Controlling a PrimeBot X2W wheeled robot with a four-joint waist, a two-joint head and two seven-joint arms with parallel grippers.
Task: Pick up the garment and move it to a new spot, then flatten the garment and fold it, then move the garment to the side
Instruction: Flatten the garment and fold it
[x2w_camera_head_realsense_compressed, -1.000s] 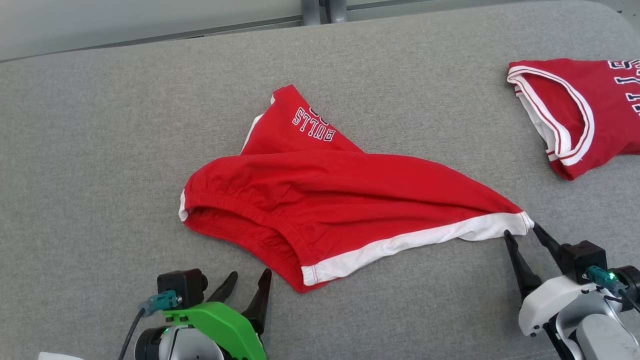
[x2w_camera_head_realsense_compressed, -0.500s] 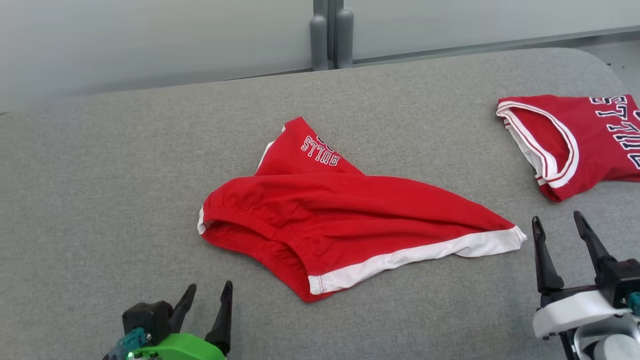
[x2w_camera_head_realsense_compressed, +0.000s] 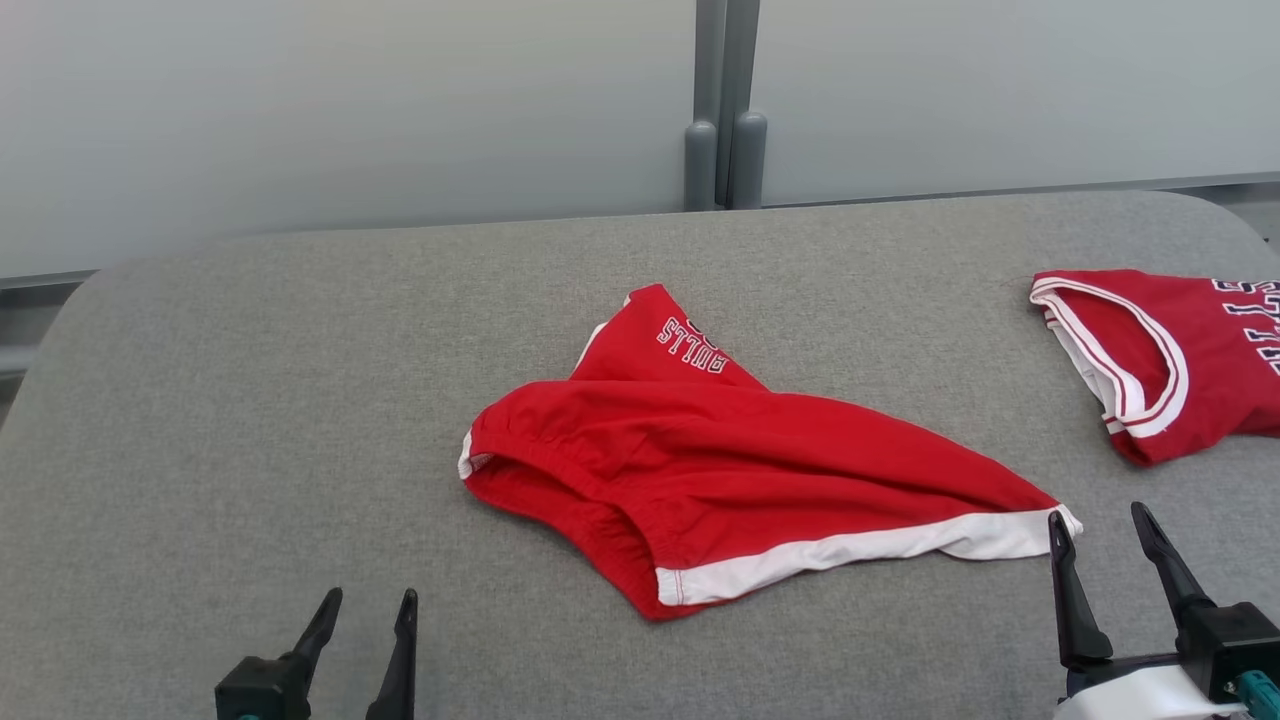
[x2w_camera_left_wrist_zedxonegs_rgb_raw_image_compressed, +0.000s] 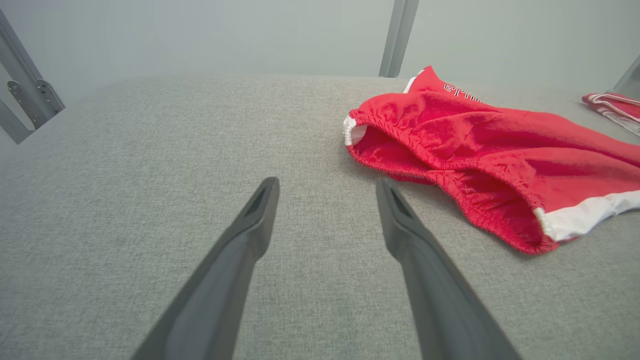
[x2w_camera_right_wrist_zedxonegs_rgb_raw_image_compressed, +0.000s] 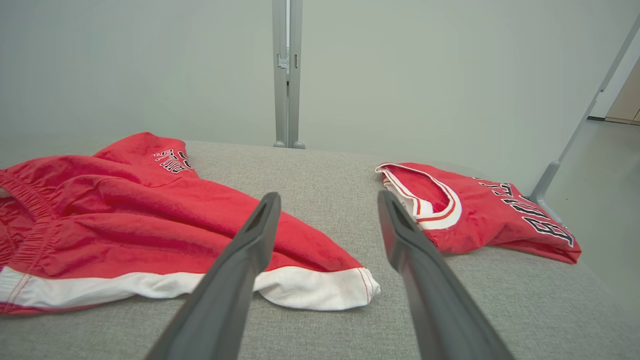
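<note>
Head view: red shorts (x2w_camera_head_realsense_compressed: 760, 470) loose near the middle of the grey table (x2w_camera_head_realsense_compressed: 250, 400), bunched, not flat, not folded. Elastic waistband (x2w_camera_head_realsense_compressed: 560, 480) gaping open toward the table's left end. White band along the side facing the table's near edge, ending in a hem corner (x2w_camera_head_realsense_compressed: 1010, 535) pointing at the table's right end. One leg (x2w_camera_head_realsense_compressed: 670, 345) with white lettering poking out toward the table's far edge, partly buried under the rest. Second red piece, a jersey (x2w_camera_head_realsense_compressed: 1190, 350), at the table's right end, well apart from the shorts, likely no part of this job.

Left gripper (x2w_camera_head_realsense_compressed: 370, 594) low at the table's near edge, fingers spread, nothing between them, well short of the waistband. Right gripper (x2w_camera_head_realsense_compressed: 1097, 512) also at the near edge, nearer the table's right end, fingers spread and empty, tips just beside the hem corner, not touching as far as can be told.

Step, judged: flattening. Already moved to a new spot or not: cannot tell. Fold not begun, move to the side not begun.

Next, judged: right gripper forward and down onto the hem corner, pinching the white band. Left gripper across to the waistband rim, taking a firm bite. Then a pull apart along the table to draw out wrinkles and free the buried leg. Risk: dragging the whole heap instead of spreading it, or drifting toward the jersey.
</note>
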